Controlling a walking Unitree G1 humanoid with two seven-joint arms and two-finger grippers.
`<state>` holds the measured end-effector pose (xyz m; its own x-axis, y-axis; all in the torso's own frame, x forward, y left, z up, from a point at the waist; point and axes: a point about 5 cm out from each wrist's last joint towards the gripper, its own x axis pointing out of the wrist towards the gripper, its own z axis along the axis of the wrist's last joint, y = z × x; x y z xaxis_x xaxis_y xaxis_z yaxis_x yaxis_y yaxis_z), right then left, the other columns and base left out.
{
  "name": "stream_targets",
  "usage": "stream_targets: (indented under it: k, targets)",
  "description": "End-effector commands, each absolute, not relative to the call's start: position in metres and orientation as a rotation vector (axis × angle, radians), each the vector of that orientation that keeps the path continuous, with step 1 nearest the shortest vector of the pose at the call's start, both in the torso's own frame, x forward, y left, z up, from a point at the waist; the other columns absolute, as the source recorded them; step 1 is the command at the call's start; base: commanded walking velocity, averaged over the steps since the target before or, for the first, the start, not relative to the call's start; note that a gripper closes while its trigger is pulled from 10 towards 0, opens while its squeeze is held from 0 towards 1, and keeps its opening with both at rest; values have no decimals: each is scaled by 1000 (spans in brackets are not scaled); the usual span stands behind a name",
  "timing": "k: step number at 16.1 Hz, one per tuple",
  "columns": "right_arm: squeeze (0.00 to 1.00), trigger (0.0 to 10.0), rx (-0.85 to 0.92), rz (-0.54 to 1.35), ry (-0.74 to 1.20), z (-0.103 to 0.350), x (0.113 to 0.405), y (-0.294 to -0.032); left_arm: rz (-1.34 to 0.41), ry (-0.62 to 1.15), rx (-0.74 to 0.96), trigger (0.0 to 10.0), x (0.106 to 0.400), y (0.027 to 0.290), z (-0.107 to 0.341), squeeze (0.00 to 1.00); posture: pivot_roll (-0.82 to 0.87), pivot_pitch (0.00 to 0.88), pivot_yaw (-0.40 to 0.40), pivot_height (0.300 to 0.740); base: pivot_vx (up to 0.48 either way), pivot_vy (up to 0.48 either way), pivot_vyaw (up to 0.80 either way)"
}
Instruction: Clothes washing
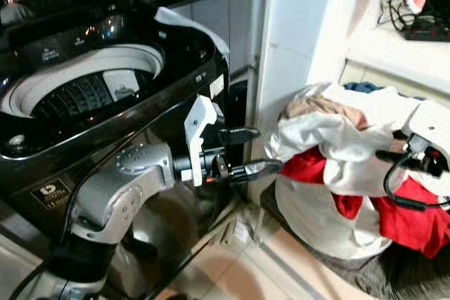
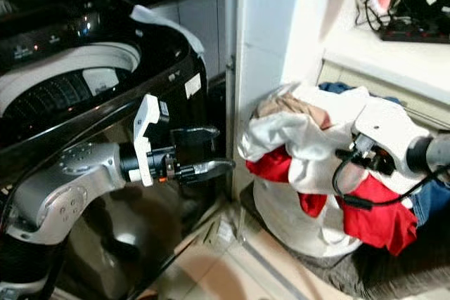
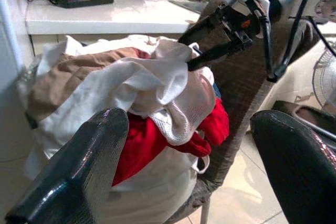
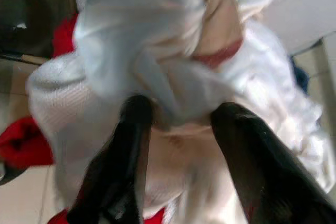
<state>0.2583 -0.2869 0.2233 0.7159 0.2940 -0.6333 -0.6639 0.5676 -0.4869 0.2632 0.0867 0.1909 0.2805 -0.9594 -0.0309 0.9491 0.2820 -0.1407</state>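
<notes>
The washing is judged to be at an early stage. A full heap of clothes (image 1: 337,152) is seen piled in a white laundry basket (image 1: 316,219) on a low dark seat at about 4 o'clock in the head views, while the top-loading washing machine (image 1: 91,96) stands with its lid up at about 10 o'clock. Inside its drum (image 1: 77,93) no garment can be made out, so the loading is taken to be nearly all ahead.

The right gripper (image 4: 178,129) is pressed into the pile from 3 o'clock, its fingers parted with a fold of white cloth (image 4: 157,66) lying between them; whether the cloth is actually pinched cannot be told. The left gripper (image 1: 246,151) is held level between machine and basket, its fingers spread and nothing held.

A small badge (image 1: 50,191) is seen on the machine's front at 8 o'clock, and markings on its control panel (image 1: 53,50); neither can be read.
</notes>
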Motion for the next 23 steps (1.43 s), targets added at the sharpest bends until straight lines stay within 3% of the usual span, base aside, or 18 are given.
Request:
stream_targets:
  k: [1, 4, 10, 14, 18, 23]
  targets:
    - [0, 0, -808, 612, 500, 226, 262, -285, -1252, 95, -89, 10000, 264, 90, 196, 0, -20, 0, 4, 740, 0, 0, 0]
    - [0, 0, -822, 604, 425, 230, 272, -280, -1210, 85, -95, 10000, 264, 92, 195, 0, -6, 0, -13, 740, 0, 0, 0]
    - [0, 0, -859, 696, 502, 214, 273, -280, -1229, 105, -105, 10000, 259, 92, 194, 0, 0, 0, -19, 740, 0, 0, 0]
    - [0, 0, -799, 691, 403, 244, 272, -276, -1211, 91, -106, 10000, 263, 96, 198, 0, 1, 0, -3, 740, 0, 0, 0]
    - [0, 0, -648, 675, 343, 275, 261, -288, -1213, 80, -115, 10000, 265, 95, 200, 0, -18, 0, 20, 740, 0, 0, 0]
    - [0, 0, -584, 622, 255, 297, 258, -297, -1211, 68, -117, 10000, 268, 94, 202, 0, -23, 0, 28, 740, 0, 0, 0]
